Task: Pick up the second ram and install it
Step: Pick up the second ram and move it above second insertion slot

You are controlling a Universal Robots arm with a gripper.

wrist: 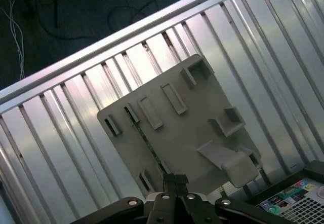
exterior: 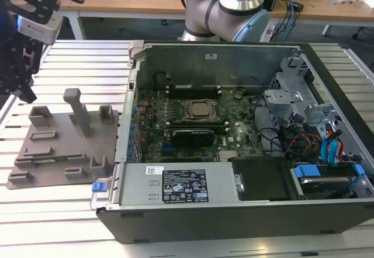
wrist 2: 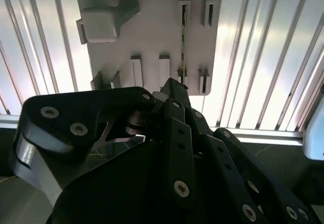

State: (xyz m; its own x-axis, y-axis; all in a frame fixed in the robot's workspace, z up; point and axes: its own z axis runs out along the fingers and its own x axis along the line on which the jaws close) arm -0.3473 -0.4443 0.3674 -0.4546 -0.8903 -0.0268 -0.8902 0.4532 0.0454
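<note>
The second ram (wrist: 147, 140) is a thin green stick standing on edge in a slot of the grey holder plate (wrist: 192, 127). It also appears in the exterior view as the ram (exterior: 51, 159) near the plate's (exterior: 58, 144) front, and in the second wrist view as the ram (wrist 2: 182, 51). My gripper (exterior: 26, 96) hangs above the plate's far left corner in the exterior view, clear of the stick. In both wrist views its fingertips (wrist: 174, 179) (wrist 2: 173, 85) are pressed together with nothing between them.
An open computer case (exterior: 234, 211) lies to the exterior view's right of the plate. Its motherboard carries the square processor socket (exterior: 200, 110) with dark memory slots (exterior: 190, 135) beside it. A tall grey post (exterior: 79, 109) rises from the plate. The table is ribbed aluminium (exterior: 52, 211).
</note>
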